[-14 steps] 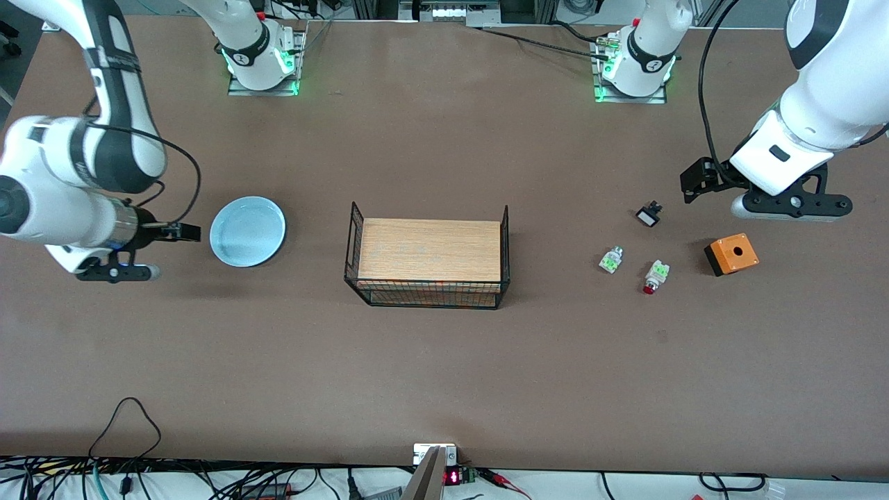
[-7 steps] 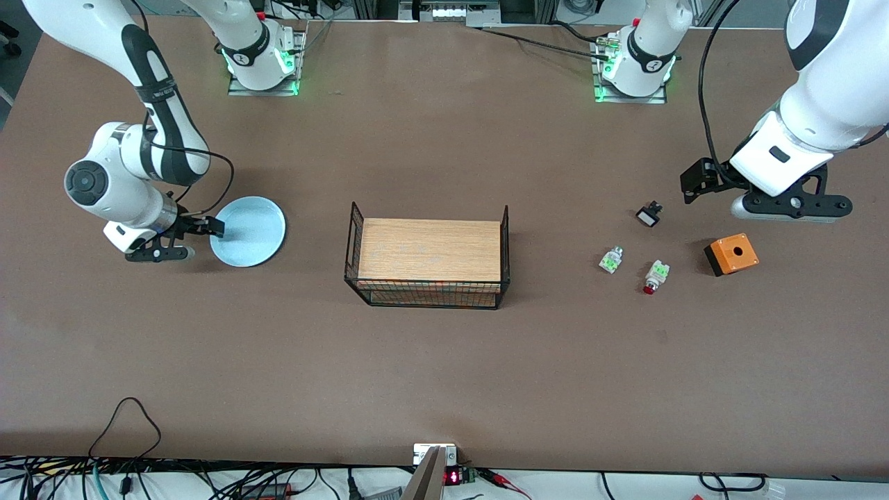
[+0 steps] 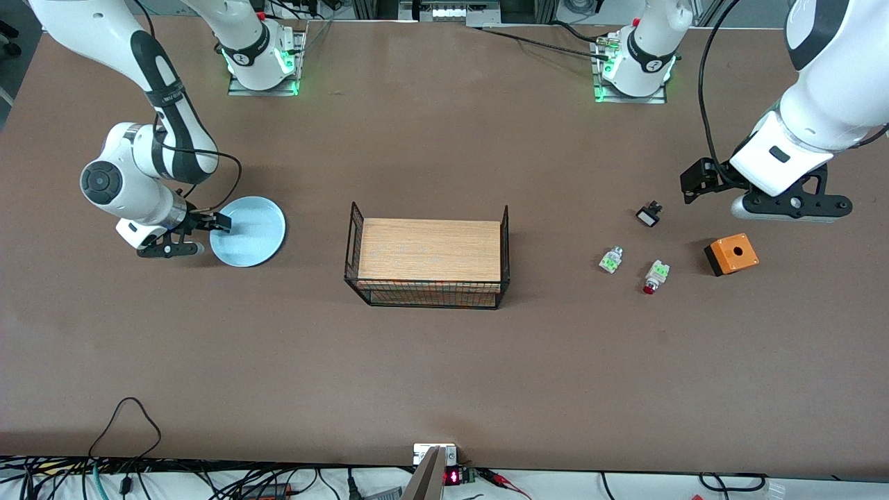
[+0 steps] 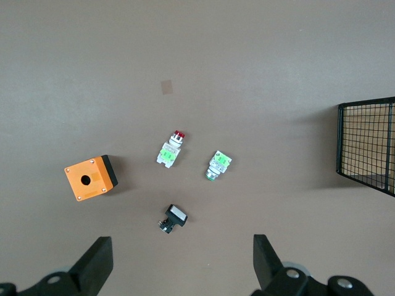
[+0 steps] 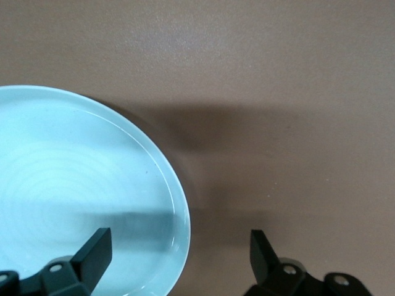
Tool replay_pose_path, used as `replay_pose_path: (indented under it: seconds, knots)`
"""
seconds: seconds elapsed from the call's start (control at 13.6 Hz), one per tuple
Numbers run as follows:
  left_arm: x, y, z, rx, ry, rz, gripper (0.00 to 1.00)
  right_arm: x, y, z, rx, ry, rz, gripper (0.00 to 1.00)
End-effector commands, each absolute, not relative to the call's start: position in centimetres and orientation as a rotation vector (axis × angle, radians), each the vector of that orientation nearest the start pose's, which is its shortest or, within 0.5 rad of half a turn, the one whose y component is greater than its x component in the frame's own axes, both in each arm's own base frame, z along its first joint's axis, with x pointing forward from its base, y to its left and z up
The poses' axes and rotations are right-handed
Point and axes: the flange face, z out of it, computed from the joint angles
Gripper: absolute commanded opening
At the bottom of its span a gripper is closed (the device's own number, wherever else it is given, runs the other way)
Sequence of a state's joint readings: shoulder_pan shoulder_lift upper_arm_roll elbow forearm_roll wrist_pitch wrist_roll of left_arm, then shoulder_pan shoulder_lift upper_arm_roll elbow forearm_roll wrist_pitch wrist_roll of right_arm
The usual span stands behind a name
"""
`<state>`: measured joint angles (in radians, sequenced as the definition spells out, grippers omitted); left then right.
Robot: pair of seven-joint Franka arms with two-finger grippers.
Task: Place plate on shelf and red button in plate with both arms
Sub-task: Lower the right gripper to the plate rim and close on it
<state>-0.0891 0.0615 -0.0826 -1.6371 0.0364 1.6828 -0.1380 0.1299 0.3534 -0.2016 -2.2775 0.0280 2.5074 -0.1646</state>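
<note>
The light blue plate (image 3: pixel 248 230) lies on the table toward the right arm's end. My right gripper (image 3: pixel 182 248) is open and empty just above the plate's outer rim. In the right wrist view the plate (image 5: pixel 80 185) fills one side, and the gripper (image 5: pixel 179 259) straddles its rim. The red button (image 3: pixel 653 276) lies on its side toward the left arm's end and also shows in the left wrist view (image 4: pixel 170 150). My left gripper (image 3: pixel 790 207) hangs open and empty, high over the table near a black switch (image 3: pixel 648 215). It also shows in the left wrist view (image 4: pixel 182 271).
A wire basket (image 3: pixel 505 243) with a wooden board on top stands mid-table. A whitish-green switch (image 3: pixel 610 260) lies beside the red button. An orange box with a hole (image 3: pixel 731 254) sits under the left arm. Cables run along the table's near edge.
My right arm has swung in toward the plate and lowered, bringing its gripper over the plate's rim. The left arm has not moved.
</note>
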Motion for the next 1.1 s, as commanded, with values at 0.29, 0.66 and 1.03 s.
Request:
replay_pose_path:
  seconds: [0.29, 0.66, 1.03]
  knots:
    - [57.7, -8.7, 57.0, -3.096, 0.034, 0.025, 1.0, 51.8, -4.2, 18.2, -3.183, -0.169, 0.191, 0.28]
    - [58.0, -8.6, 56.8, -3.105, 0.033, 0.022, 1.0, 52.2, -4.0, 18.9, -3.177, -0.178, 0.217, 0.0]
    - [58.0, -8.5, 56.8, -3.102, 0.026, 0.029, 1.0, 54.8, -2.8, 25.9, -3.123, -0.037, 0.366, 0.0]
